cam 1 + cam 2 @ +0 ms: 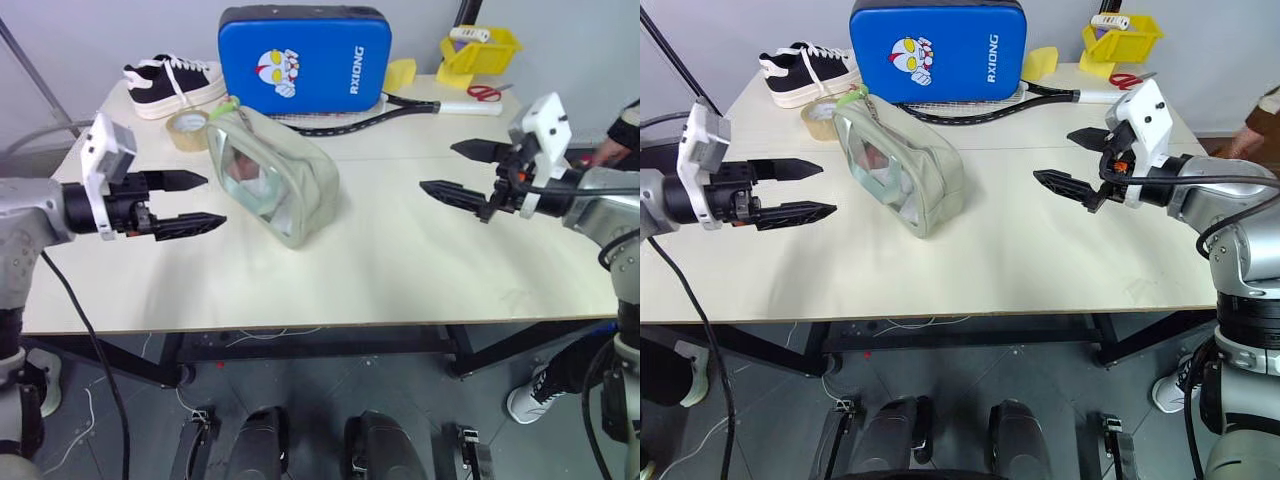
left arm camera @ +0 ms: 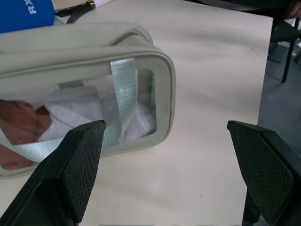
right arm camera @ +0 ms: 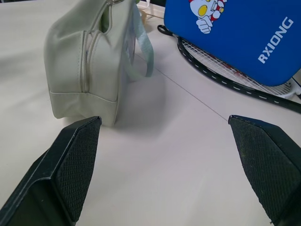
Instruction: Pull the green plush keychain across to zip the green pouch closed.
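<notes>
The green pouch [image 1: 272,182] stands upright at mid-table, with its clear window and mint strap facing my left gripper. The green plush keychain [image 1: 226,107] sticks out at the pouch's far left end, beside a tape roll. My left gripper [image 1: 213,200] hovers open just left of the pouch, a short gap away, pointing at its window [image 2: 84,108]. On the other side, my right gripper [image 1: 437,167] hangs open well to the right of the pouch, aimed at its zippered end [image 3: 84,66]. Neither holds anything.
A blue hard case [image 1: 303,58] stands behind the pouch, with a racket [image 1: 370,118] at its foot. A black sneaker [image 1: 172,84] and tape roll [image 1: 188,130] sit far left. A yellow bin [image 1: 480,50] and red scissors [image 1: 487,92] sit far right.
</notes>
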Robot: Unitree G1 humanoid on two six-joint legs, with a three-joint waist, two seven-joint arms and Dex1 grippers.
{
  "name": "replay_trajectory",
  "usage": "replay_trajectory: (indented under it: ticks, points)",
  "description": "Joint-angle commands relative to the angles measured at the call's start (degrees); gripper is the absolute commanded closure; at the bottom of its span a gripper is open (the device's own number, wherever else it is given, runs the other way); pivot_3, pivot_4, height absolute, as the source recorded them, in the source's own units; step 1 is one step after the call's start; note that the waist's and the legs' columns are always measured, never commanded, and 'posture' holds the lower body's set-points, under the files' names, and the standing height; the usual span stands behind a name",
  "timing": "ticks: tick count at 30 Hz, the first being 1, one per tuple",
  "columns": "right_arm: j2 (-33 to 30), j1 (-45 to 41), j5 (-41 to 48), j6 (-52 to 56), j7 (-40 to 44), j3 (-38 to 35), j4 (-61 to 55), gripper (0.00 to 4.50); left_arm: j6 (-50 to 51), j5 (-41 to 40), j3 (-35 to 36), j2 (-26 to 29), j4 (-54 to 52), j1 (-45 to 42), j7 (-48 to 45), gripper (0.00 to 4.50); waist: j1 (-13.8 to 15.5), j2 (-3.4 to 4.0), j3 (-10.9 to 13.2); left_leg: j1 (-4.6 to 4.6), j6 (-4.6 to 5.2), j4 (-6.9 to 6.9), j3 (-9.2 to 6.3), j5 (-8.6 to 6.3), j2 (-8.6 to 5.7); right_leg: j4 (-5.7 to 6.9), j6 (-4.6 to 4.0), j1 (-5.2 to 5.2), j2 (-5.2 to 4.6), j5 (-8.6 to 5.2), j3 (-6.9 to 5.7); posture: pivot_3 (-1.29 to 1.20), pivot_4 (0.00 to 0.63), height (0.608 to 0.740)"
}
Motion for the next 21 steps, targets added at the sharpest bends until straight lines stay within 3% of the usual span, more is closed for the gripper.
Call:
replay_trajectory:
  ticks: [1,5,12,17,21]
  points:
    - [0.18,-2.02,0.69,-0.24,-0.19,-0.32,-1.95,0.00,0.62,-0.82,1.49,0.02,-1.94,-0.69,1.24,0.07,0.00,0.00,0.00,0.00,0.00,0.00,0.00,0.00,0.00,0.00,0.00,0.00,0.00,0.00,0.00,0.00,0.150,0.740]
    - [2.13,-6.19,0.76,2.79,-2.38,2.26,-2.09,0.00,1.09,-2.30,3.29,0.12,-0.39,-1.90,0.95,0.07,-0.19,0.00,0.00,0.01,0.00,0.01,0.02,0.00,0.01,0.00,0.01,0.00,0.01,0.02,0.04,0.00,0.150,0.740]
    - [12.08,-25.47,-1.74,13.14,-5.93,13.50,5.40,0.00,1.21,-6.73,6.65,1.88,2.28,-2.05,-6.34,0.07,-0.47,0.02,0.01,0.02,-0.16,-0.03,0.40,0.09,0.23,0.10,-0.25,-0.35,0.37,0.23,0.37,0.00,0.150,0.740]
    - [24.53,-42.35,-5.35,17.09,-5.02,21.81,23.83,0.00,-2.76,-5.20,8.99,2.37,5.52,-1.06,-6.54,0.07,-0.53,0.01,0.01,0.02,-0.21,-0.05,0.78,0.13,0.26,0.25,-0.31,-0.51,0.40,0.26,0.53,0.00,0.150,0.740]
    - [33.19,-50.90,-11.22,11.18,-4.22,25.99,40.06,0.00,-4.57,-4.53,10.23,3.00,4.96,1.72,-7.09,0.07,-1.10,-0.11,-0.06,-0.07,-0.21,-0.06,0.97,0.13,0.30,0.30,-0.33,-0.75,0.40,0.32,0.73,0.00,0.150,0.740]
